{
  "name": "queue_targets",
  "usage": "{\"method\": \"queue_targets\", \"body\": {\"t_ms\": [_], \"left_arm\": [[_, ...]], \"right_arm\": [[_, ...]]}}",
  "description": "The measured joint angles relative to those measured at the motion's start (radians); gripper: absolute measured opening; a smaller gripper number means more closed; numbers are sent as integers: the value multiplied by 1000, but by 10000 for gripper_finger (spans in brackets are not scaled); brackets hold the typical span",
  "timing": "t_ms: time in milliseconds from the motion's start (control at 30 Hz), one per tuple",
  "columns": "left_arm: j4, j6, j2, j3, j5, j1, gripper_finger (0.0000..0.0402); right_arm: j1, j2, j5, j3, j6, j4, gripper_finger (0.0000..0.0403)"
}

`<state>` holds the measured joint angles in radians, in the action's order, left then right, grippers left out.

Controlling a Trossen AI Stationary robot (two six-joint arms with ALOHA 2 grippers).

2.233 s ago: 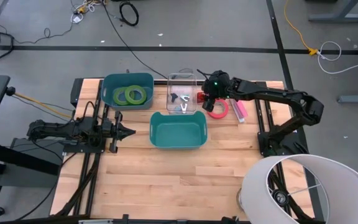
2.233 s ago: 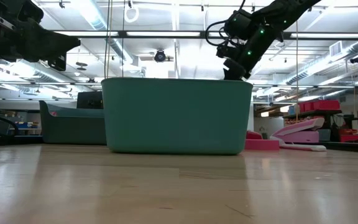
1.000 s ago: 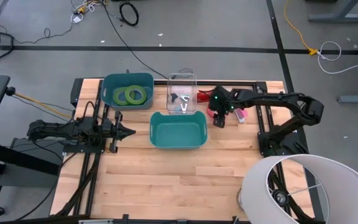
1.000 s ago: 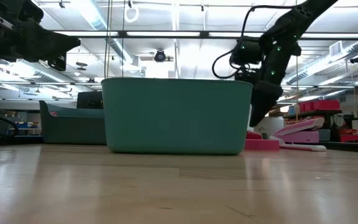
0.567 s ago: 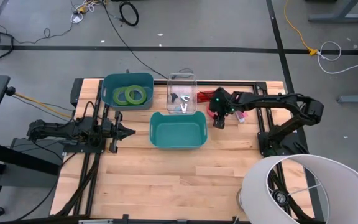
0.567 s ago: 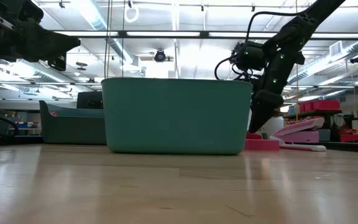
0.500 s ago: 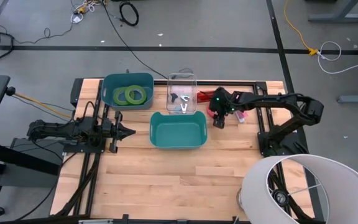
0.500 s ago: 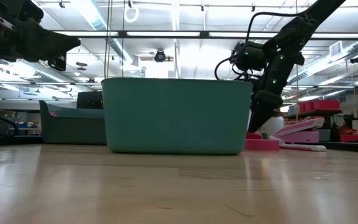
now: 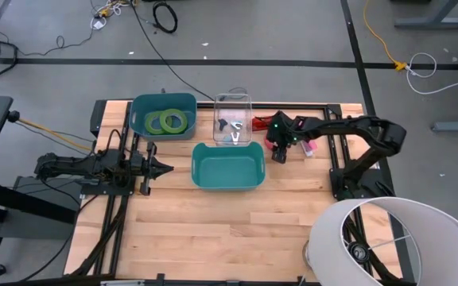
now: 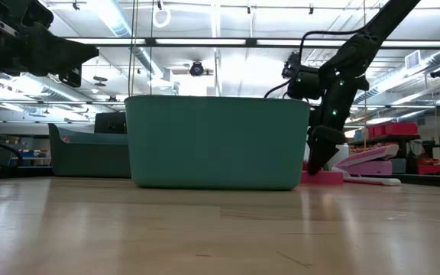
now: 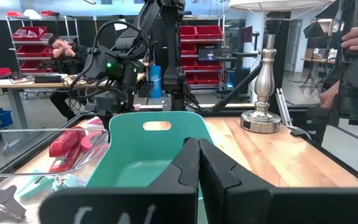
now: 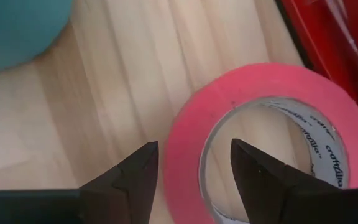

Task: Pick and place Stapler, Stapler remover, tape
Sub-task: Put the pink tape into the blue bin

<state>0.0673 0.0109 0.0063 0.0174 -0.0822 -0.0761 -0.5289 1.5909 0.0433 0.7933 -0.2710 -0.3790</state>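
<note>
The right end effector (image 12: 188, 163), fingers spread, straddles the pink tape (image 12: 266, 137) rim; it should lower squarely before closing.

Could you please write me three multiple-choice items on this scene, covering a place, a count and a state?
1. Where do the green tape rolls lie?
A. in the far teal bin
B. in the near teal bin
C. on the bare table

2. How many tape rolls are green?
A. one
B. two
C. three

3. How is the right gripper?
A. shut on the pink tape
B. open, straddling the pink tape's wall
C. shut, empty

Answers: 1 A, both sit inside it; 2 B, two rings there; 3 B, one finger outside the ring, one inside.
</note>
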Motion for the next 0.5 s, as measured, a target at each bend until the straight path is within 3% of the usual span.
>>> {"method": "queue_targets", "body": {"t_ms": [500], "left_arm": [[0,0,0,0,0,0,3]], "right_arm": [[-5,51,0,0,0,3,198]]}}
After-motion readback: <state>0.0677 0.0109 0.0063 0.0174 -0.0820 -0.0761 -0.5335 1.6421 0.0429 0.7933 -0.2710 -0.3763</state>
